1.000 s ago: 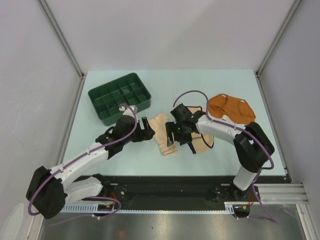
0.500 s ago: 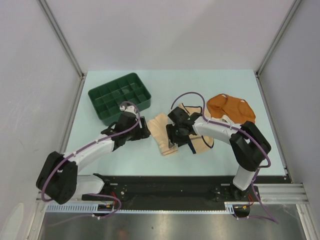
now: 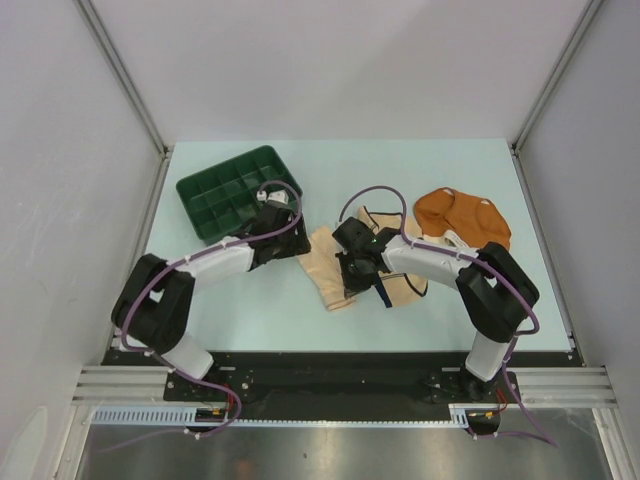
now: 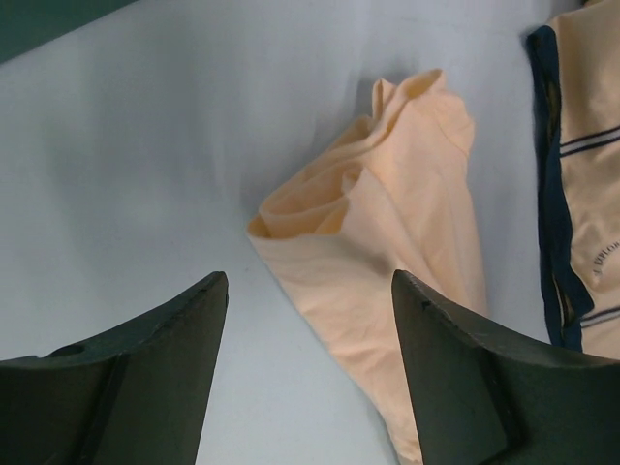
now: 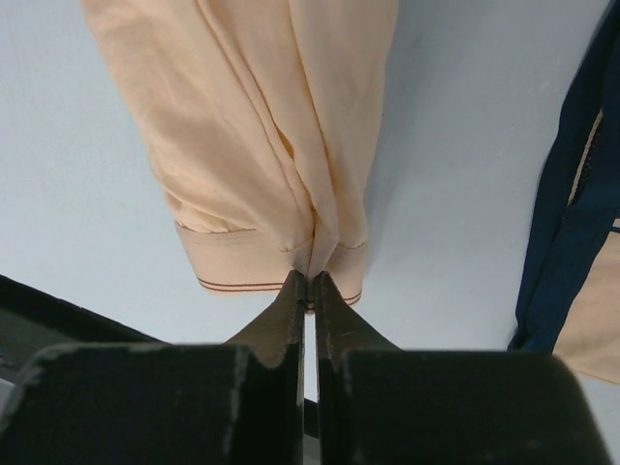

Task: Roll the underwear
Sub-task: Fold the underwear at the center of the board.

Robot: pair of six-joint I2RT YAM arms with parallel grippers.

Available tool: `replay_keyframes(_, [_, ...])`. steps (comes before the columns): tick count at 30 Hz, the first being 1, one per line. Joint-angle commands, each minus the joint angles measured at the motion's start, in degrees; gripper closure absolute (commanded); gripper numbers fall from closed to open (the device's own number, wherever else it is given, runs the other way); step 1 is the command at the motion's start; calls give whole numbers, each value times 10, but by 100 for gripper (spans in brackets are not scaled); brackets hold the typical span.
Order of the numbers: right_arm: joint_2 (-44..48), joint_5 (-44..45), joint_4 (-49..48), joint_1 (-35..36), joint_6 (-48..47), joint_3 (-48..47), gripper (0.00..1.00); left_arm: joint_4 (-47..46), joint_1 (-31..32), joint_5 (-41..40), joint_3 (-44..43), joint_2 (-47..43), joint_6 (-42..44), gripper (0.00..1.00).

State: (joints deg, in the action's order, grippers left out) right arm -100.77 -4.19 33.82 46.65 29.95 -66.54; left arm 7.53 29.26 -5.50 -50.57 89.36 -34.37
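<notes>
Left wrist: peach garment (image 4: 387, 252) runs off the bottom edge | cream garment (image 4: 591, 184) sliced by the right edge, lettering on it too small to read | tray (image 4: 29, 15) only a dark corner sliver | top view: rust-orange garment (image 3: 460, 215) partly under the right arm | right wrist: peach garment's far end cut off at the top.

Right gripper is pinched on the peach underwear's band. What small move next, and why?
Probably lift the band slightly and curl it toward the far end to start the roll: the right gripper is shut on the peach underwear, which lies as an unrolled strip; the left gripper hovers open nearby.
</notes>
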Motion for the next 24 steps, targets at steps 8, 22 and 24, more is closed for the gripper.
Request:
replay_keyframes(8, [-12, 11, 4, 11, -2, -3, 100, -20, -4, -23, -83, 91, 17, 26])
replay_keyframes(22, [-17, 14, 2, 18, 2, -3, 100, 5, -3, -15, -139, 157, 40, 49])
replay_keyframes(24, [-17, 15, 0, 19, 2, -3, 100, 11, -3, -17, -148, 162, 46, 58])
